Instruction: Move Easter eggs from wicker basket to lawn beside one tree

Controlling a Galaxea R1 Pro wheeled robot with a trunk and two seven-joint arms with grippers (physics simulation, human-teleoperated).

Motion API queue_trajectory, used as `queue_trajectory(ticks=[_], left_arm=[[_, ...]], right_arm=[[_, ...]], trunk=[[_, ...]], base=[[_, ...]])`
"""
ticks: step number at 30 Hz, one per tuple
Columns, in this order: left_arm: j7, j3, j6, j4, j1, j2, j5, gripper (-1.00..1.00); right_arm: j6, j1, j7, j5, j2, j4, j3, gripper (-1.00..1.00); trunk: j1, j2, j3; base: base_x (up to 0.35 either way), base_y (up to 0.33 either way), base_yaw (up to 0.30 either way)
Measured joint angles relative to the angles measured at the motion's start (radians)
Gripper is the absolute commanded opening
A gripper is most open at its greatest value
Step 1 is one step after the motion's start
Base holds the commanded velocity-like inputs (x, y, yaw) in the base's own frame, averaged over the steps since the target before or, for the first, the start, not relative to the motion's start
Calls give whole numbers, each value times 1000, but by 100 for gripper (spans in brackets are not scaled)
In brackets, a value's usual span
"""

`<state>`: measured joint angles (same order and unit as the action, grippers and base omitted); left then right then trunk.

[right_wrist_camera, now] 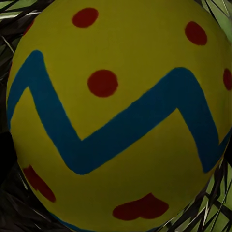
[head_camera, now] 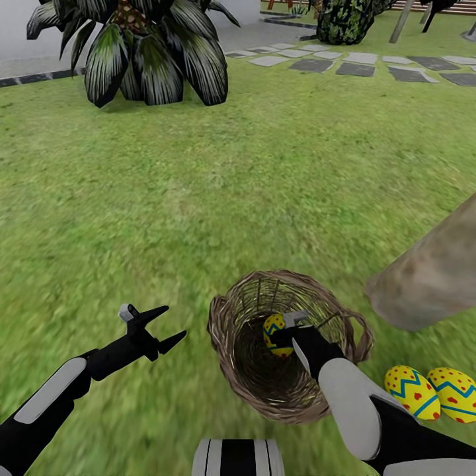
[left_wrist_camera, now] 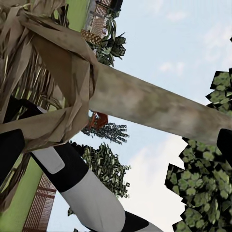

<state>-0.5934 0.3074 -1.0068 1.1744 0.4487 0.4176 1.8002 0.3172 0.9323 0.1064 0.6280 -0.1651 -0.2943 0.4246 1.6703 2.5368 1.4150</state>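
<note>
Right gripper (head_camera: 289,332) reaches inside the round brown wicker basket (head_camera: 225,330) on green lawn (head_camera: 198,198), its jaws apparently pinching a yellow, blue-zigzag egg (head_camera: 274,330); left jaws spread. Likely light, hard, slippery: grip its widest middle

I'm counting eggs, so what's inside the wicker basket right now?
One yellow Easter egg sits inside the wicker basket, with the right gripper at it. The gripper and arm cover part of the basket's floor, so that part cannot be seen.
</note>
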Motion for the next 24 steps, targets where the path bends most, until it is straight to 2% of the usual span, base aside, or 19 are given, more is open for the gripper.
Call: queue_trajectory(ticks=[8,24], left_arm=[[0,0,0,0,0,-1,1,100],[0,1,0,-29,0,-3,1,100]], right_arm=[[0,-1,-2,12,0,15,-1,-100],[-1,-1,-2,12,0,20,-2,-100]], trunk=[[-1,-1,-11],[-1,-1,-11]], base=[[0,0,0],[-7,0,0]])
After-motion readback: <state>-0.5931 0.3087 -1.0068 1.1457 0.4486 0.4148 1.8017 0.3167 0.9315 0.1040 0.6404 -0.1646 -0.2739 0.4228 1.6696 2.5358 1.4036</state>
